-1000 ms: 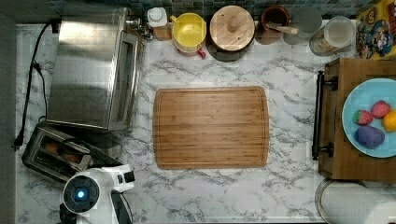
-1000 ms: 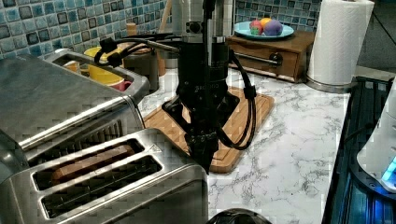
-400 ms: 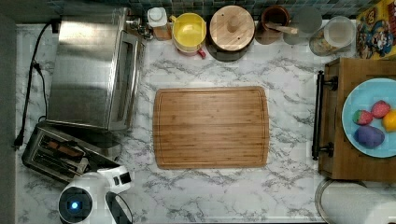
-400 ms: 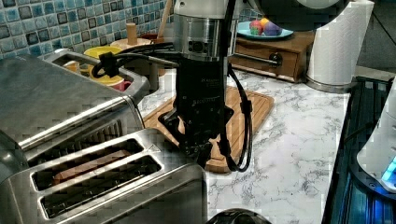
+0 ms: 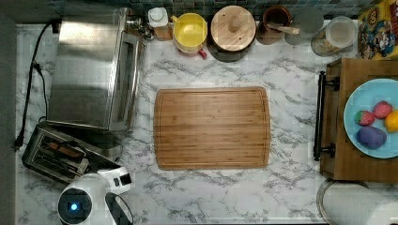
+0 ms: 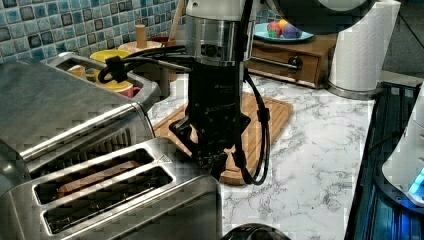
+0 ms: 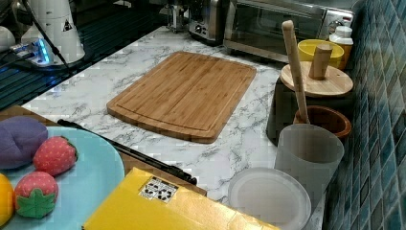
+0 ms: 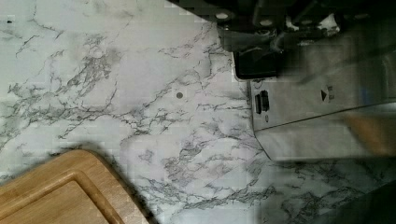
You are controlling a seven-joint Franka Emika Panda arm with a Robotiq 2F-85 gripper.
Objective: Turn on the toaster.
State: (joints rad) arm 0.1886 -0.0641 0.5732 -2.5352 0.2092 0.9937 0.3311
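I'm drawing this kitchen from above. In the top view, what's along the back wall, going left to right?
Toaster oven → small white-capped bottle → yellow cup → round wooden lid → brown pot with a stick → clear jar → colourful box.

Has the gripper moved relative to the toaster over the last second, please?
Yes. In the left view the gripper has dropped lower beside the toaster, at its end.

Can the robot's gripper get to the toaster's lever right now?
Probably yes. The gripper hangs right at the toaster's end, and nothing sits between them. The lever itself is hidden in the left view.
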